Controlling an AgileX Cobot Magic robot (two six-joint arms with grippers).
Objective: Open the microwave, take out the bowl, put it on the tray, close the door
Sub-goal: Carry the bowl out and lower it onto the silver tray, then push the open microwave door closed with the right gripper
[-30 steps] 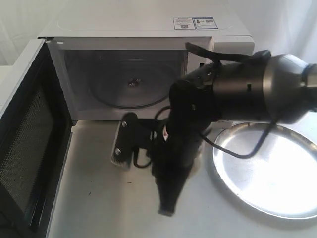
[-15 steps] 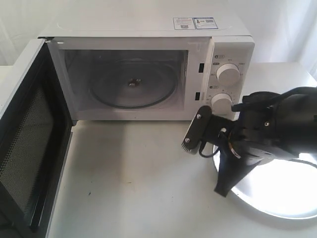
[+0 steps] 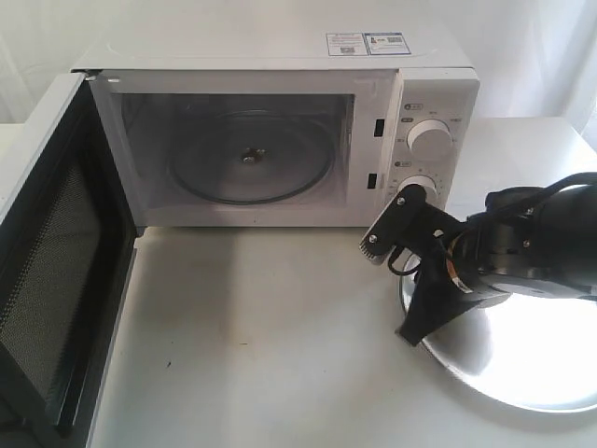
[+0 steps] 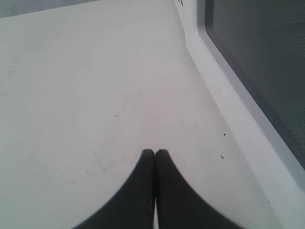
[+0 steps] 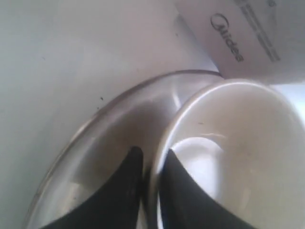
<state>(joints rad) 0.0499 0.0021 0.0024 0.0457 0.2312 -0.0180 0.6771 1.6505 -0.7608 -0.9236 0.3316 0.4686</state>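
The white microwave [image 3: 280, 56] stands with its door [image 3: 47, 261] swung wide open to the left, and its cavity holds only the glass turntable [image 3: 250, 159]. My right arm [image 3: 504, 252] reaches over the near-left edge of the silver tray [image 3: 532, 373]. In the right wrist view my right gripper [image 5: 152, 153] is slightly open around the rim of the cream-white bowl [image 5: 238, 143], one finger inside and one outside, just above the tray [image 5: 109, 129]. The arm hides the bowl in the exterior view. My left gripper [image 4: 155, 151] is shut and holds nothing, low over the table beside the door [image 4: 257, 62].
The microwave's dial panel [image 3: 429, 140] is close behind my right arm, and its Midea-marked front [image 5: 248, 33] shows just past the bowl. The open door juts far out over the table's left side. Bare white table [image 3: 261, 336] lies between door and tray.
My right arm has swung right, from in front of the microwave's opening to over the tray's left edge. The left side has not visibly changed.
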